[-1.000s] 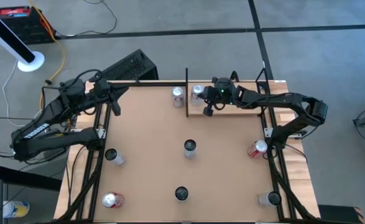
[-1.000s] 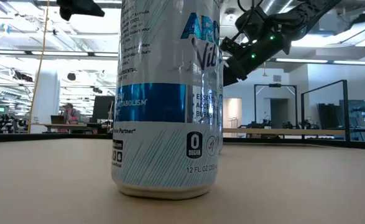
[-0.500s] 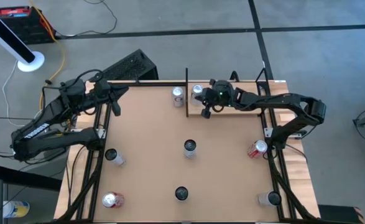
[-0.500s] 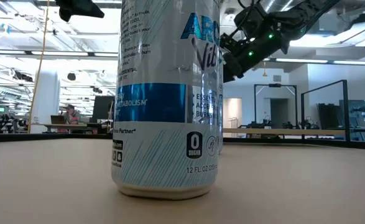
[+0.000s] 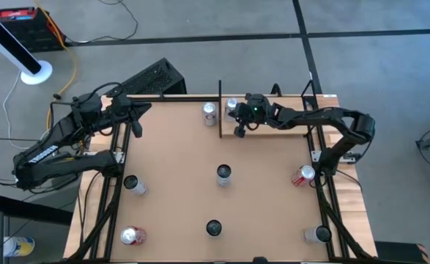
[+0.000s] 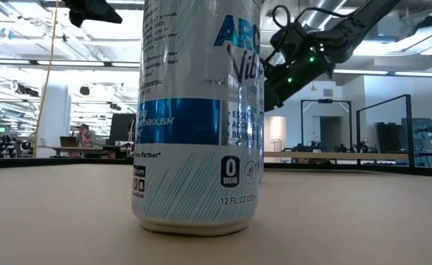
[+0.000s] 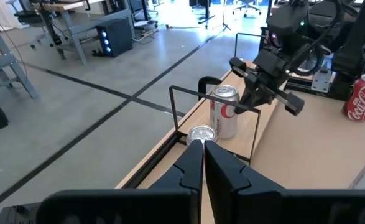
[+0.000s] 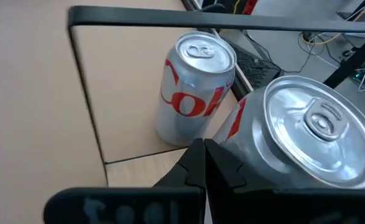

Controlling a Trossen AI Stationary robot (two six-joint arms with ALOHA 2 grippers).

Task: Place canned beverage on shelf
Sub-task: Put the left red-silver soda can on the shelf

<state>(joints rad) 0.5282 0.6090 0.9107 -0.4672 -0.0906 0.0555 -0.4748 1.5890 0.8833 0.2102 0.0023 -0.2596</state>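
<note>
The shelf [image 5: 280, 126], a light-wood plank with black rods [image 8: 170, 17], stands at the table's far edge. A silver can with red lettering [image 5: 232, 107] stands upright on the shelf's left end and fills the near part of the right wrist view [image 8: 294, 137]. A second silver can [image 5: 209, 111] [image 8: 198, 87] stands on the tabletop just left of the shelf's end rod. My right gripper [image 5: 240, 130] [image 8: 204, 155] is shut, just near of the can on the shelf. My left gripper [image 5: 145, 108] [image 7: 202, 158] is shut and empty at the far left. My right gripper's shut fingers [image 8: 198, 163] lie close beside the upper side wall of the can on the shelf. Whether they touch it I cannot tell. The can stands upright on the plank.
Several more cans stand about the table: one in the middle [image 5: 223, 173], one near the front edge [image 5: 213, 228] that looms large in the low view [image 6: 197, 110], two at the left [image 5: 132, 183] [image 5: 132, 235], and a red one [image 5: 302, 176] and another [image 5: 317, 235] at the right.
My right gripper has gone a little toward the table's left edge, along the shelf's near side toward the can on it. Both cans at the shelf have stayed where they were.
</note>
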